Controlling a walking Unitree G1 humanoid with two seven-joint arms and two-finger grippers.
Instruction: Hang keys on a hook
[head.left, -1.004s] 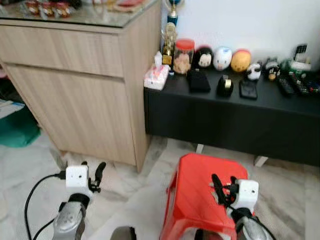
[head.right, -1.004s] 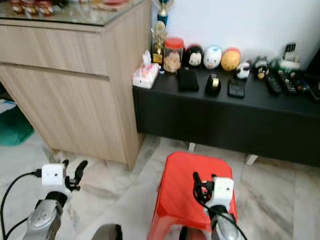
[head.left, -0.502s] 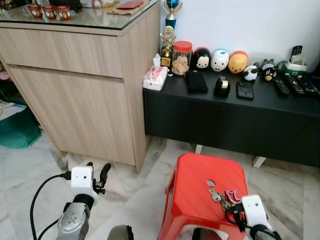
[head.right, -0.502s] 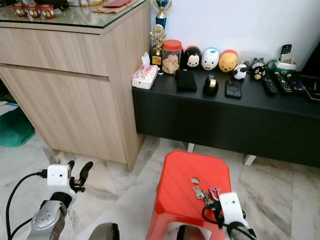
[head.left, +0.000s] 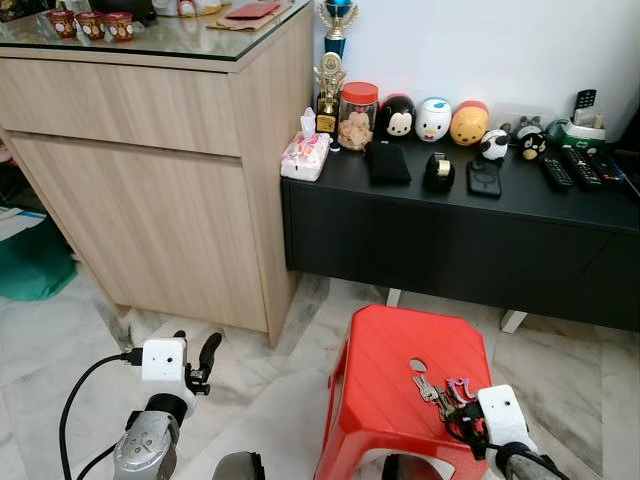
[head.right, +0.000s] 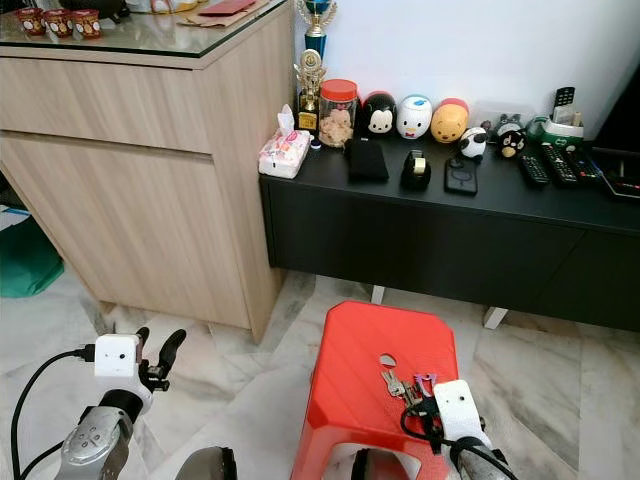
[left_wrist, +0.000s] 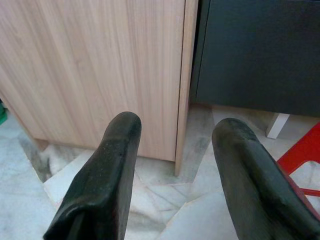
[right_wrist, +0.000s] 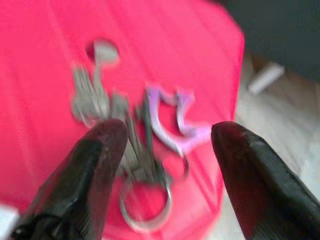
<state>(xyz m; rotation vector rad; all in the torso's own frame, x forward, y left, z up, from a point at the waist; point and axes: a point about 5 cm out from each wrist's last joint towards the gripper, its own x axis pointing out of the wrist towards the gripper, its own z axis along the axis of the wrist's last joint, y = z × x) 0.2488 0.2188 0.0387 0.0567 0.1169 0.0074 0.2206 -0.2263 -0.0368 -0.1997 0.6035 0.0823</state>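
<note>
One bunch of keys (head.left: 443, 391) with a purple fob lies on the red stool (head.left: 400, 370), near its front right corner. The right end effector (right_wrist: 162, 165) hovers just over the bunch, released, fingers straddling it. The left end effector (head.left: 195, 352), released, hangs near the wooden cabinet (head.left: 170, 190).

White wall (head.left: 500, 45) behind. Pale marble floor (head.left: 70, 330), grey veining. Light wood cabinet (head.left: 150, 190) on left, glass top (head.left: 190, 38). Low black bench (head.left: 450, 235) abuts cabinet, runs along wall, white foot (head.left: 517, 321) visible. Red stool (head.left: 400, 385) on floor before bench. Green bag (head.left: 35, 260) at far left. Even daylight.
</note>
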